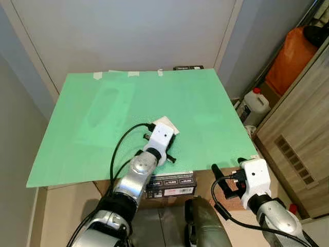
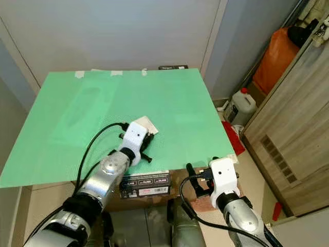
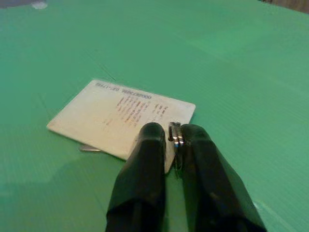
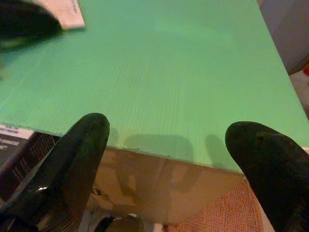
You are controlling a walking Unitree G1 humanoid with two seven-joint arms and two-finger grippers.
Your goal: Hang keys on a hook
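**A:** Green corrugated board (image 1: 103, 118) covers the low table, taped along its far edge against a pale wall, with a wooden cabinet (image 1: 303, 144) to the right and a white jug (image 1: 255, 105) on the floor beside it. Where is the thing to hang?

**B:** Near the middle of the board, toward the near edge. It is a white tag card (image 3: 120, 117) lying flat, printed side up, with a metal split ring (image 3: 175, 135) at its near corner. A sliver of grey metal pokes out from under the card's edge; whether that is a key, I cannot tell.

**A:** And the left gripper (image 3: 175, 137)?

**B:** Its two black fingers (image 3: 145, 159) are pinched together on the ring, right at the card's corner. The right gripper (image 4: 169, 140) hangs off the near right edge of the board, fingers spread wide, holding nothing.

**A:** How do you expect the bundle to behave?

**B:** Light and stiff, I judge. The ring is thin, hard and slick, so it could twist or slip between the pads. The card will likely dangle and swing once lifted.

**A:** Best place to hold?

**B:** On the ring itself, to one side, leaving its loop open for a hook. I see no hook in these views.
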